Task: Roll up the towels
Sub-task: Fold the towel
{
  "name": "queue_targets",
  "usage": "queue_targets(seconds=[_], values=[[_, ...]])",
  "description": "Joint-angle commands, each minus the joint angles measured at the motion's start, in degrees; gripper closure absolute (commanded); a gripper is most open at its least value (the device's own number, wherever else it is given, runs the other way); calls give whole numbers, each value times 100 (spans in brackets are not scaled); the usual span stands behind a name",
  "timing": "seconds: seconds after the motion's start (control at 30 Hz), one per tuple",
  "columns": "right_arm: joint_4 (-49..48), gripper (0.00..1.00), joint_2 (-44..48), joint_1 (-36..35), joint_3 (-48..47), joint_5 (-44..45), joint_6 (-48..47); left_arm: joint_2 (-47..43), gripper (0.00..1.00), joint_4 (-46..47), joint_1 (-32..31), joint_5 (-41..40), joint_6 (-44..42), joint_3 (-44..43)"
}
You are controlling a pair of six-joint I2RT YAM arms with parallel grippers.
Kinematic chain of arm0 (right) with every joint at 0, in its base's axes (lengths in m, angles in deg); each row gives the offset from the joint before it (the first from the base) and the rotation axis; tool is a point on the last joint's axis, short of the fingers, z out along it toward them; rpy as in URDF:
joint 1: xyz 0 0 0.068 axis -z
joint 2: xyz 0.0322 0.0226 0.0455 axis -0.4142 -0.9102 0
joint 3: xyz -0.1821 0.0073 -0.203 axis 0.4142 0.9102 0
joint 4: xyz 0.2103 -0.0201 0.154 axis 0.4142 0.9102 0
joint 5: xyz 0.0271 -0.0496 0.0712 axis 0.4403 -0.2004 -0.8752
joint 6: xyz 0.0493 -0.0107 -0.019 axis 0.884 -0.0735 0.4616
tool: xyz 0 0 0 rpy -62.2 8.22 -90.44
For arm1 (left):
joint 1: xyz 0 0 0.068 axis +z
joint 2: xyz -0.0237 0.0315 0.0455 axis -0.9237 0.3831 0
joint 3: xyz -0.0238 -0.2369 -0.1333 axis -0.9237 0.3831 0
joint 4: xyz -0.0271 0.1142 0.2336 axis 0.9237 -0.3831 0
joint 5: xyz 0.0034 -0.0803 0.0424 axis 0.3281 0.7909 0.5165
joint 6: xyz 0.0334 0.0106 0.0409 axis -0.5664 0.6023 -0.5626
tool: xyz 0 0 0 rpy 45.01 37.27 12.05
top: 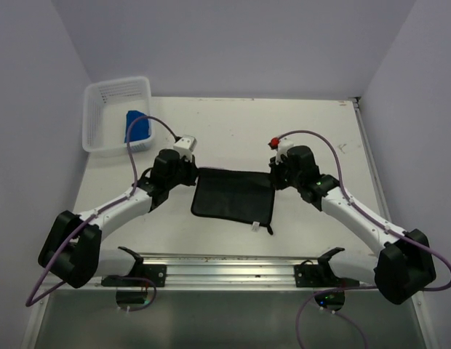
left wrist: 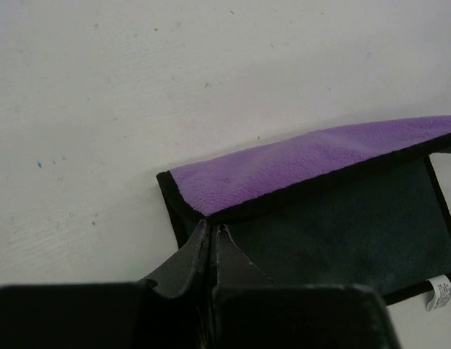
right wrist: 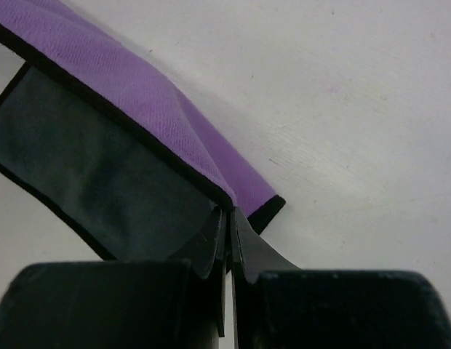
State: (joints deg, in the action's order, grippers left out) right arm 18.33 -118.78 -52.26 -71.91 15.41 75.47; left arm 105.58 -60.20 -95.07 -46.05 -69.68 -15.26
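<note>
The towel (top: 233,193), dark grey with its far edge turned over showing purple, lies spread on the table (top: 320,131); a blue towel (top: 137,125) sits in the basket (top: 113,83) beyond its far left corner. The left gripper (left wrist: 211,229) and right gripper (right wrist: 229,214) each pinch the hem at one end of that fold. The cloth looks light, thin and limp, likely to sag between grips, so holding both fold ends should keep the roll even.

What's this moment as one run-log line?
jaws: both shut on dark towel far corners | far edge: folded over | blue towel: in basket
</note>
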Motion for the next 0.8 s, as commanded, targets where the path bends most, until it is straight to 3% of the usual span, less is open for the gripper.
queue_targets(seconds=[0.0, 0.43, 0.77], values=[[-1, 100, 382, -103, 253, -274, 131, -441, 100, 391, -53, 12, 229, 342], [386, 99, 909, -394, 623, -398, 579, -987, 100, 462, -150, -94, 467, 993], [421, 100, 1173, -490, 1001, -415, 1194, -1259, 100, 260, -694, -682, 686, 1222]])
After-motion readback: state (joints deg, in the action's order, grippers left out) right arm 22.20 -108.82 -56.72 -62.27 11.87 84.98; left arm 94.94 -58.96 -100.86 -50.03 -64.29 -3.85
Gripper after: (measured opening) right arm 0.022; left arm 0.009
